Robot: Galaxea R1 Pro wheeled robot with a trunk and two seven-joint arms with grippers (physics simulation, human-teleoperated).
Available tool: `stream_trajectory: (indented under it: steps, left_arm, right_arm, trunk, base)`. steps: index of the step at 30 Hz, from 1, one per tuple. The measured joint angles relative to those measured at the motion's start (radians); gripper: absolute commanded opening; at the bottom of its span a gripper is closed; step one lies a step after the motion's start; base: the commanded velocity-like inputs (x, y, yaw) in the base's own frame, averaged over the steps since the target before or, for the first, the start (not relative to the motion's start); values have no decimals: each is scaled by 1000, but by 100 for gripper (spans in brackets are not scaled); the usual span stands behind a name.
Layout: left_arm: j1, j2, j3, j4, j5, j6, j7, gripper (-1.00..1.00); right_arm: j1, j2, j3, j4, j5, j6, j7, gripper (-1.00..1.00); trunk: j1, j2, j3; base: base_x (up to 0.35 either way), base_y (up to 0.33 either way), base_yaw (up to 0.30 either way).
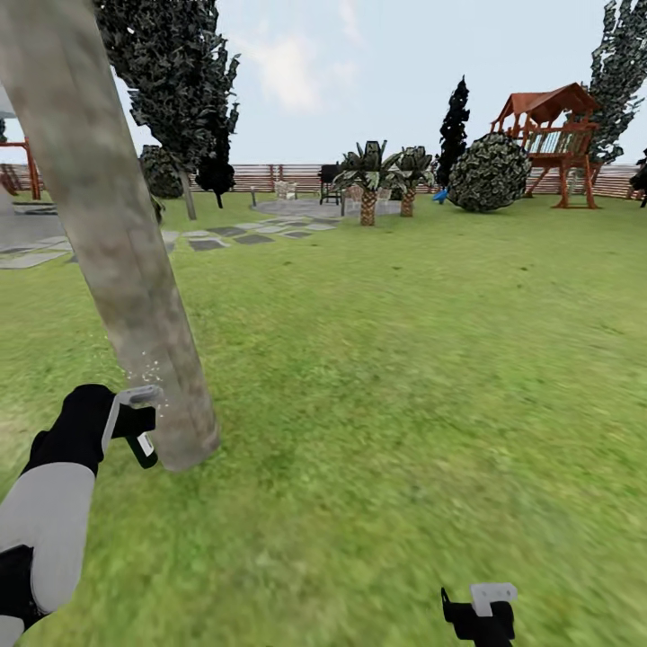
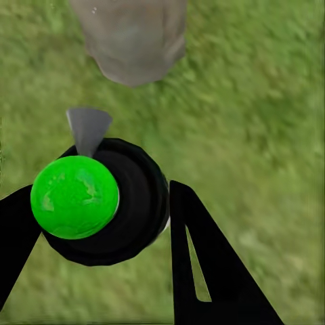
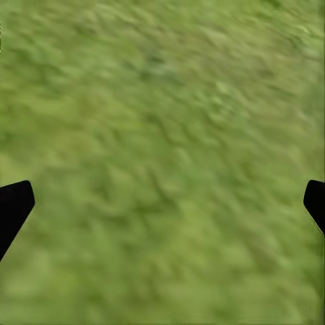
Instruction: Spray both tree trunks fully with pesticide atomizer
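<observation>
Clamping the pesticide atomizer between its two black fingers, the left gripper hangs low beside the flared base of the tree trunk. Fine white specks of pesticide drift just at the bark. To cover the column well, the nozzle probably needs to stay aimed at the trunk while sweeping upward and round. The right gripper hangs spread and empty over the lawn.
</observation>
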Motion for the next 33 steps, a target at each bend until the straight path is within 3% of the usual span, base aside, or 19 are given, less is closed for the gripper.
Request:
stream_trajectory:
  steps: [4, 28, 33]
  left_arm:
    - [1, 0, -2, 2, -2, -1, 0, -100]
    - [6, 1, 2, 10, -3, -4, 6, -100]
    - [42, 4, 9, 15, -6, -7, 8, -100]
  right_arm:
    - [0, 0, 0, -1, 0, 0, 0, 100]
    - [0, 0, 0, 0, 0, 0, 0, 100]
    - [0, 0, 0, 0, 0, 0, 0, 100]
  trunk:
    - [0, 0, 0]
    - [0, 0, 0]
    - [0, 0, 0]
  base:
    - [112, -258, 197]
    - [167, -237, 10]
    - [137, -253, 246]
